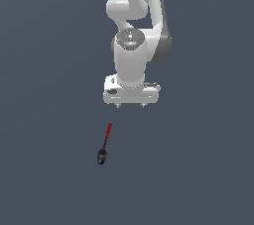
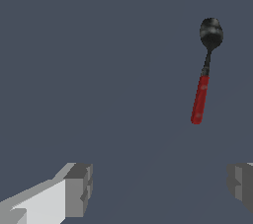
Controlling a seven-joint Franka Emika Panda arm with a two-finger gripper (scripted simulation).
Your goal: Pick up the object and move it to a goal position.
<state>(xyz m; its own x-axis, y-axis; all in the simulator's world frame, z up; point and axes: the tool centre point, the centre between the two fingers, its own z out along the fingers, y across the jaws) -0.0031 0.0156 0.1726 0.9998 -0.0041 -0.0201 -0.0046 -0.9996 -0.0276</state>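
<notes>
The spoon (image 1: 104,144) lies flat on the dark grey floor, with its red handle toward the arm and its dark oval bowl farther from it. It also shows in the wrist view (image 2: 203,80). My gripper (image 1: 131,105) hangs above the floor, behind the spoon and a little toward the exterior view's right, apart from it. Its jaws stand wide apart and hold nothing. In the wrist view the gripper (image 2: 160,186) shows two grey fingertips (image 2: 78,188), and the spoon lies beyond them, off to one side.
The white arm (image 1: 136,16) rises behind the gripper toward the top of the exterior view. A plain dark grey floor (image 1: 49,120) spreads all around.
</notes>
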